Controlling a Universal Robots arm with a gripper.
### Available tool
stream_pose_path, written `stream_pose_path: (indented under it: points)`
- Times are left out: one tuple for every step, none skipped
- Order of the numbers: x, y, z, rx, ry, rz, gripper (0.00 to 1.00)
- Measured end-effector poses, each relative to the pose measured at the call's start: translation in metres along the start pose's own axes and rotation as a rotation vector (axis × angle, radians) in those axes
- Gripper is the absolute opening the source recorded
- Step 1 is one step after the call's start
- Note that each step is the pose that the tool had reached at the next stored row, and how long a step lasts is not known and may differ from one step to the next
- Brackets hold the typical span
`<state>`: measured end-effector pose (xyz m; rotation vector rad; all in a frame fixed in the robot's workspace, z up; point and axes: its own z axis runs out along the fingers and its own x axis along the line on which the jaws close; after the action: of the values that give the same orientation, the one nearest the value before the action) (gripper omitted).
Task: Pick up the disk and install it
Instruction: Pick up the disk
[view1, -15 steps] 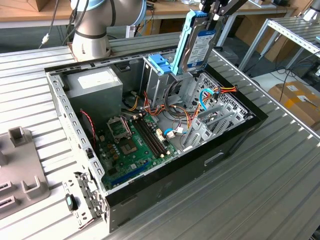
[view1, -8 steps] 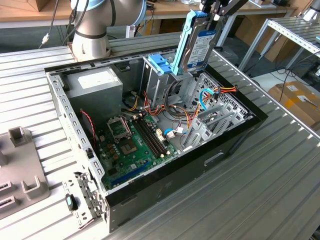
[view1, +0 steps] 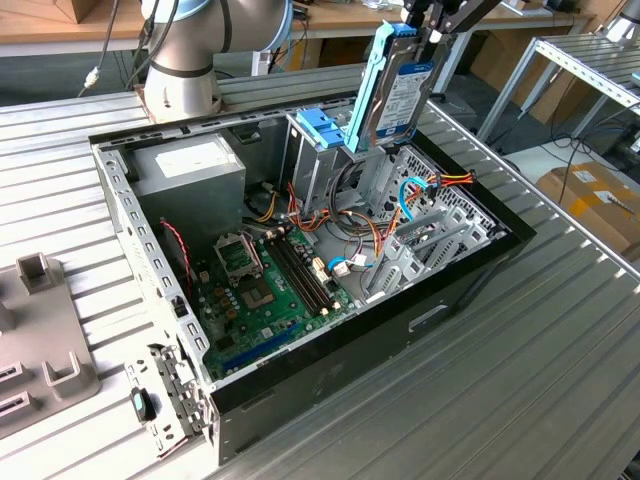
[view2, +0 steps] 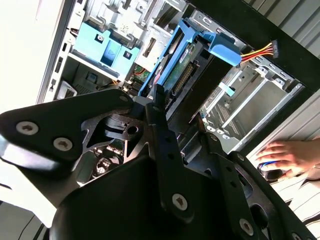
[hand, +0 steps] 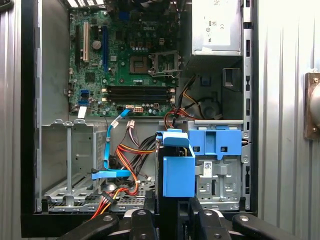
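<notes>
The arm comes in from above, wrist poised over the open computer case (view1: 470, 270). Its gripper (view1: 425, 30) pinches the top end of the disk (view1: 400, 95), which hangs beneath it, standing on end and leaning a little. The disk's lower end is right at the tall metal cage, just beside the blue plastic bracket (view1: 320, 125); whether it touches I cannot tell. In the first wrist view the black fingers (hand: 202, 220) close on either side of the light-blue carrier rails, seen end-on straight under the gripper. The disk's face is flat silver-grey metal with a blue-and-white label. In the second wrist view its other side shows a green circuit board (view2: 182, 75). Further below the gripper lie the green motherboard (view1: 265, 290), a tangle of red, yellow and orange wires (hand: 131, 150), and the boxy grey power supply (view1: 190, 165). The case sits on a ribbed metal table (view1: 520, 380). A person's hand (view2: 287, 154) is curled around a small dark object, outside the case wall and well off to the gripper's side.
</notes>
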<state>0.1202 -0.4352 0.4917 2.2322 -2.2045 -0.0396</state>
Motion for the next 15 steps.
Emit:
stream_pose_path:
  points:
    - [0.0001,0.0,0.0,0.0,0.0,0.0,0.35]
    - [0.0002,0.0,0.0,0.0,0.0,0.0,0.35]
    - [0.0004,0.0,0.0,0.0,0.0,0.0,0.35]
    - [0.0007,0.0,0.0,0.0,-0.0001,0.0,0.35]
    - [0.0009,0.0,0.0,0.0,0.0,0.0,0.35]
    - [0.0014,0.0,0.0,0.0,0.0,0.0,0.35]
    - [0.0019,0.0,0.0,0.0,0.0001,0.0,0.35]
    - [0.0024,0.0,0.0,0.0,0.0,0.0,0.35]
    - [0.003,0.0,0.0,0.0,0.0,0.0,0.35]
    - [0.0036,0.0,-0.0001,0.0,0.0,0.0,0.35]
    - [0.0043,0.0,-0.0001,0.0,0.0,0.0,0.35]
    - [0.0049,0.0,0.0,0.0,0.0,0.0,0.35]
    - [0.0055,0.0,-0.0001,0.0,0.0,0.0,0.35]
    - [0.0062,0.0,-0.0001,0.0,0.0001,0.0,0.35]
    - [0.0069,0.0,-0.0001,0.0,0.0,0.0,0.35]
